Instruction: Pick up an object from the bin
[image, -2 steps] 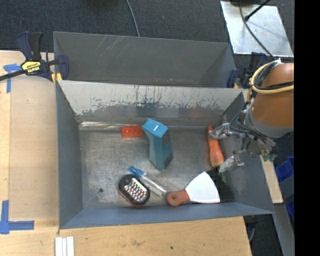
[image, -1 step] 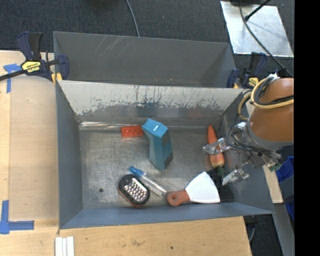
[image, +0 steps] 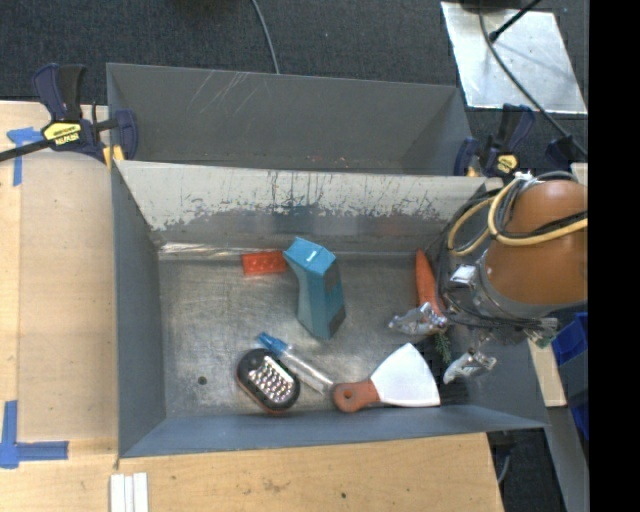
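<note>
- The jaws hang at the right side of the bin, their two metal fingers spread apart with nothing between them.
- Just under and beside them, at the near right, lies a white scraper with a brown handle pointing left.
- An orange stick lies along the right wall, just behind the jaws.
- A teal box stands mid-bin, with a red block behind it.
- A black oval brush lies left of the scraper.

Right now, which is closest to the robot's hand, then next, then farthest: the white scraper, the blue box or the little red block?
1. White scraper, front right, just beside the hand.
2. Blue box, in the middle.
3. Red block, back left.
</note>
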